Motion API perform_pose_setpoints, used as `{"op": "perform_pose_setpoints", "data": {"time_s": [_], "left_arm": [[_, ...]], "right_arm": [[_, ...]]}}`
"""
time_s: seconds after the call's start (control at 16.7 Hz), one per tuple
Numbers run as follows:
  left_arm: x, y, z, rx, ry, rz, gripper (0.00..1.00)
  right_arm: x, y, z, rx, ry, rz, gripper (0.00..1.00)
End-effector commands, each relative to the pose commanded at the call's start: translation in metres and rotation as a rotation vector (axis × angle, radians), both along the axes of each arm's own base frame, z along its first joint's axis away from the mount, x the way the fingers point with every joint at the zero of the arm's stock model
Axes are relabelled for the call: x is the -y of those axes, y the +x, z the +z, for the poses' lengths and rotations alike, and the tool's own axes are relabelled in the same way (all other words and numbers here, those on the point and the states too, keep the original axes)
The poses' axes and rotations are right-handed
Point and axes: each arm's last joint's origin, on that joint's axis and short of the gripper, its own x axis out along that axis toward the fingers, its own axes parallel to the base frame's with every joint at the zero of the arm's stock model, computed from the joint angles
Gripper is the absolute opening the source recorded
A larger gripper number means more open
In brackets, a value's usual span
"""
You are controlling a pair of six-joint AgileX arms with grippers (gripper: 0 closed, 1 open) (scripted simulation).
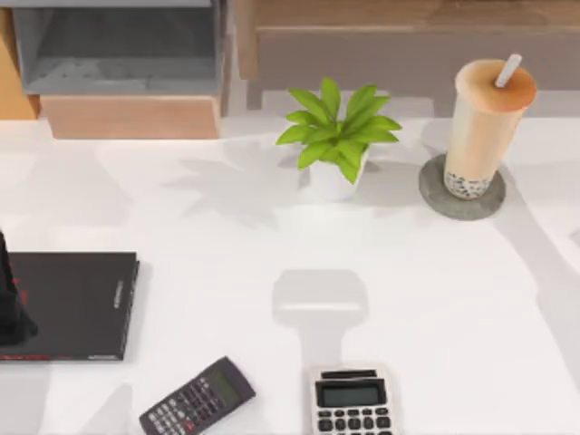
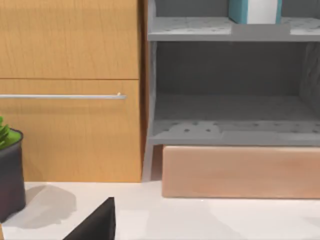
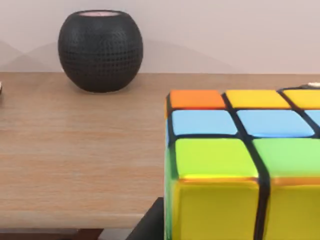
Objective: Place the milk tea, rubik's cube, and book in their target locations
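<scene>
Clearly the cube (image 3: 240,165) was the piece in hand: it loomed right against the right wrist camera, above a wooden shelf top (image 3: 75,155) where a dark round speaker (image 3: 100,50) stood well back. It looked rigid and light, with glossy faces that could slip, so I judged opposite flat faces the place to pinch. Whether the right gripper's fingers were closed on it I could not tell.

The milk tea (image 1: 480,127) stood upright on the grey coaster (image 1: 435,195) at the table's right rear, near the plant (image 1: 335,136) (tall and top-heavy; best held low on the wall).

The teal book (image 2: 252,10) stood on the grey shelf's (image 2: 200,27) upper level, stiff and fairly heavy.

The left arm (image 1: 11,308) sat at the left edge over the black book (image 1: 82,304); its grip was unclear.
</scene>
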Motion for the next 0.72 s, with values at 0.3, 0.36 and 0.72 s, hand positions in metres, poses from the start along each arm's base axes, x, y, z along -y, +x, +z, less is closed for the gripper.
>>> {"op": "perform_pose_setpoints", "data": {"time_s": [0.3,0.36,0.72], "left_arm": [[0.000,0.000,0.000,0.000,0.000,0.000,1.00],[0.000,0.000,0.000,0.000,0.000,0.000,1.00],[0.000,0.000,0.000,0.000,0.000,0.000,1.00]], "right_arm": [[-0.001,0.001,0.001,0.007,0.008,-0.004,0.00],[0.001,0.000,0.002,0.007,0.009,-0.006,0.00],[0.000,0.025,0.009,0.019,0.010,-0.006,0.00]]}}
